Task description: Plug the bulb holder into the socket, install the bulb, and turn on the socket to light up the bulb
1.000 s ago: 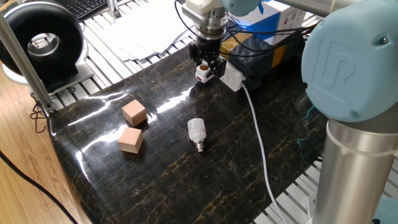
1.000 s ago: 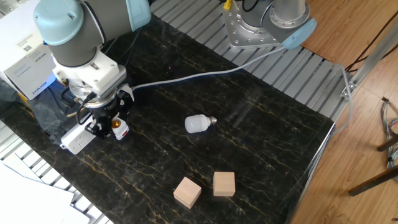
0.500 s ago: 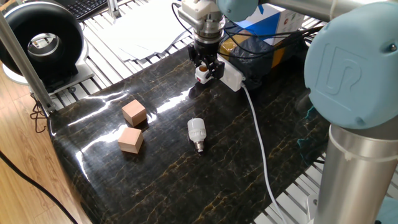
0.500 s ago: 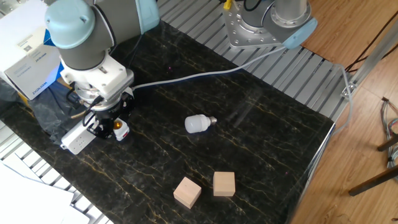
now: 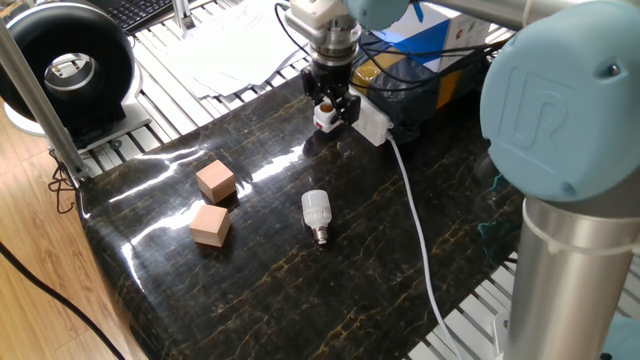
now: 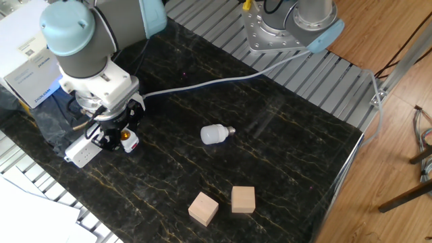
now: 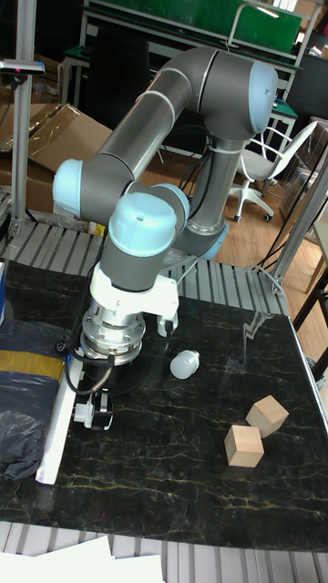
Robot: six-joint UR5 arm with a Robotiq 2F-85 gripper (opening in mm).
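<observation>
White socket (image 6: 84,150) far left in the other fixed view, at table edge beside dark wrapped box (image 7: 25,401); cable (image 6: 202,84) running off right. Just right of it, gripper (image 6: 120,139) low over the strip end, fingers clamped on bulb holder (image 6: 128,140), orange threaded opening visible between the pads. Holder touching or just beside socket face; seating not confirmed, prongs hidden. Judged step: plugging in. To do well: keep holder square to strip, line prongs with slots, press straight in, no twist, grip held until flush, strip may slide on glossy marble table (image 6: 283,169). Further right, bulb (image 6: 214,133) lying on its side mid-table, well apart, untouched. Rightmost, two wooden blocks (image 6: 223,204), clear of path, irrelevant.
</observation>
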